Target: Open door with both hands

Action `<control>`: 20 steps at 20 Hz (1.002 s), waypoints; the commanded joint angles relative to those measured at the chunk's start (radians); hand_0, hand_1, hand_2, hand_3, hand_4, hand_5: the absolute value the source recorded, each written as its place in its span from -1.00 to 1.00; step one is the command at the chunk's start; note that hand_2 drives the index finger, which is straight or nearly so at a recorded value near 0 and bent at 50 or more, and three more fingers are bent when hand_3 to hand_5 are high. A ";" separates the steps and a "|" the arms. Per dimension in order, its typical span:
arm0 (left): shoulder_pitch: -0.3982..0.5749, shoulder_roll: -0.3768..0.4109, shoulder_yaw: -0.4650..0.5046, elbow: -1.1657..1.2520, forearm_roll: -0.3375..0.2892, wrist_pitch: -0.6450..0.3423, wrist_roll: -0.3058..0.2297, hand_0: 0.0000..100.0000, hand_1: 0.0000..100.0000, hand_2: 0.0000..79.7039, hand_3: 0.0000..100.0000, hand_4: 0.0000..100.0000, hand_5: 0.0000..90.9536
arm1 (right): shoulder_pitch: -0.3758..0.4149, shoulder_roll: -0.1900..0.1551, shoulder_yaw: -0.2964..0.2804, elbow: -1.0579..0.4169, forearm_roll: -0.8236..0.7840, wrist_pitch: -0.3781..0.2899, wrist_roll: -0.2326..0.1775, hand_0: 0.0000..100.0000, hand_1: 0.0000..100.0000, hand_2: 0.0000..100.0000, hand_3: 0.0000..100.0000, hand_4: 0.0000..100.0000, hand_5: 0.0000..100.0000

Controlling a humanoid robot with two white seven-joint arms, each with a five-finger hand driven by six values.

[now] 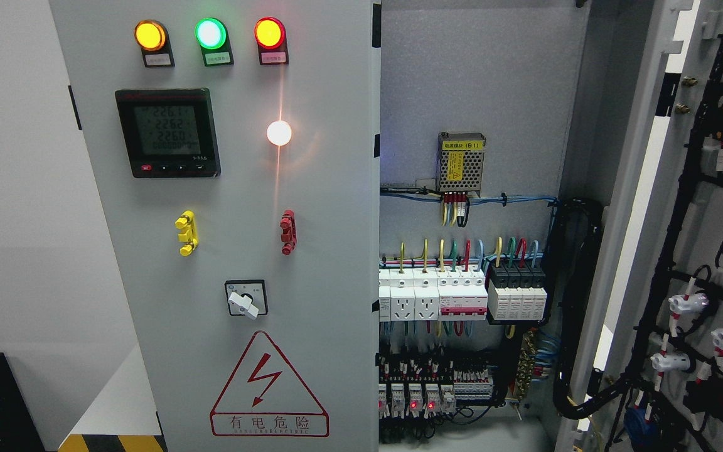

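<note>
Seemingly complete, head view: the right door (681, 251) stands swung wide at the picture's right, exposing the breakers (462, 295); the left door (223, 220) remains closed. Neither hand shows, so finger state cannot be told. Next: nothing more.

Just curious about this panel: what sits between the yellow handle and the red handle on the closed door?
In the head view, nothing: between the yellow handle and the red handle the closed door is bare grey metal. The meter sits above, the rotary switch below.
</note>
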 commanded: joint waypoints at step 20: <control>0.460 -0.364 0.198 1.169 -0.177 -0.178 -0.003 -1.00 -1.00 -1.00 -1.00 -1.00 -1.00 | 0.004 -0.041 -0.004 -0.002 -0.007 -0.001 -0.006 -0.62 -1.00 -1.00 -1.00 -1.00 -1.00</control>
